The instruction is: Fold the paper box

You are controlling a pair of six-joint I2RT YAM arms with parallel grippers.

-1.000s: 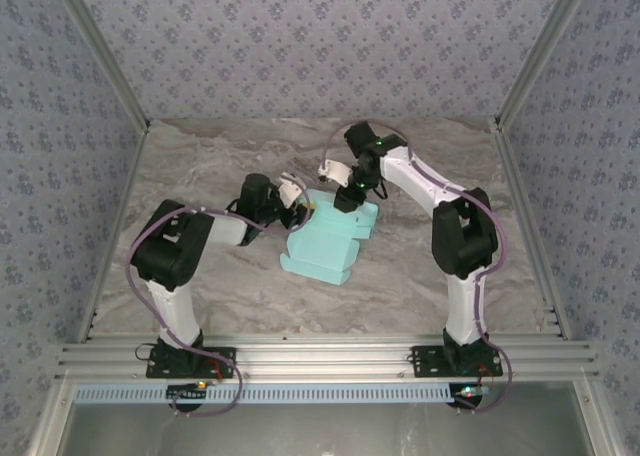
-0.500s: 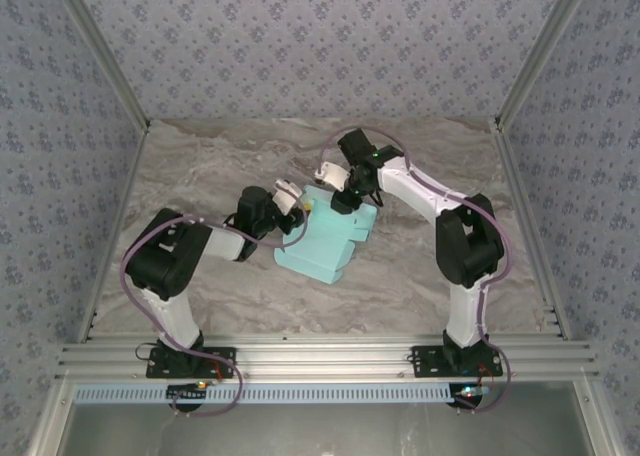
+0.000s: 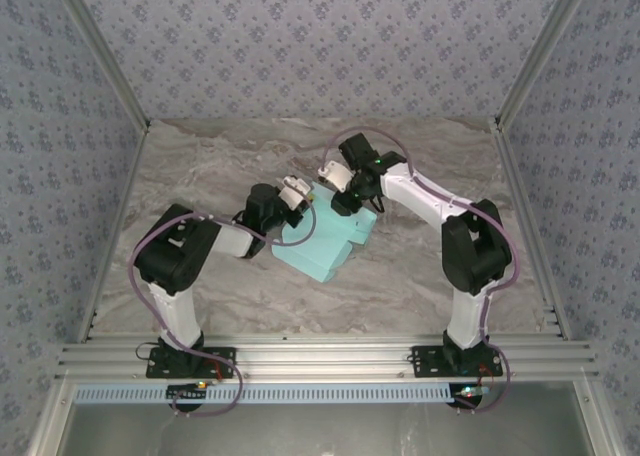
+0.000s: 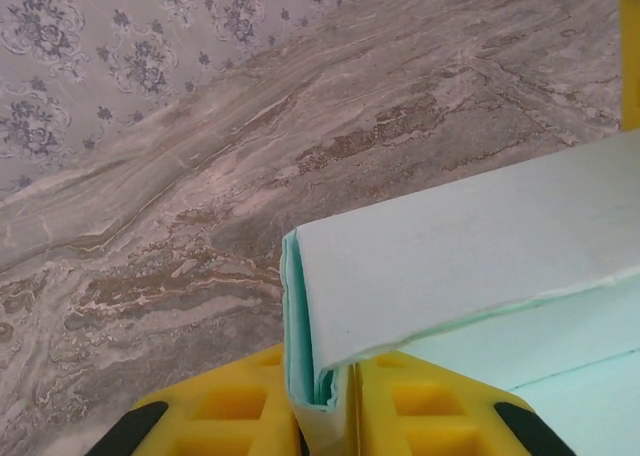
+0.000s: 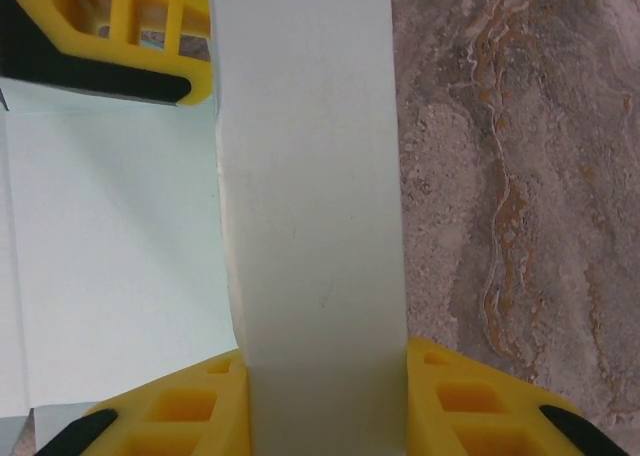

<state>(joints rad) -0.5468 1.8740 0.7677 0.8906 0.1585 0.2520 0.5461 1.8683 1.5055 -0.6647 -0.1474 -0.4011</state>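
Observation:
The pale mint paper box (image 3: 322, 242) lies partly folded on the marble table, between the two arms. My left gripper (image 3: 298, 196) is at its far left corner; in the left wrist view its yellow fingers (image 4: 240, 411) are shut on a folded double edge of the paper box (image 4: 470, 236). My right gripper (image 3: 344, 198) is at the box's far edge. From the right wrist, a broad upright strip of the paper box (image 5: 310, 196) spans the whole gap between the fingers (image 5: 470, 401), touching both. The left gripper's yellow finger (image 5: 110, 31) shows just beyond it.
The marble tabletop (image 3: 200, 176) is walled on three sides by patterned panels (image 3: 320, 46), with an aluminium rail (image 3: 320, 361) along the near edge. Bare table lies to the left, to the right and in front of the box.
Both grippers have drawn a little closer over the box's far edge. The box has shifted slightly left and turned a bit, and its near part now looks narrower.

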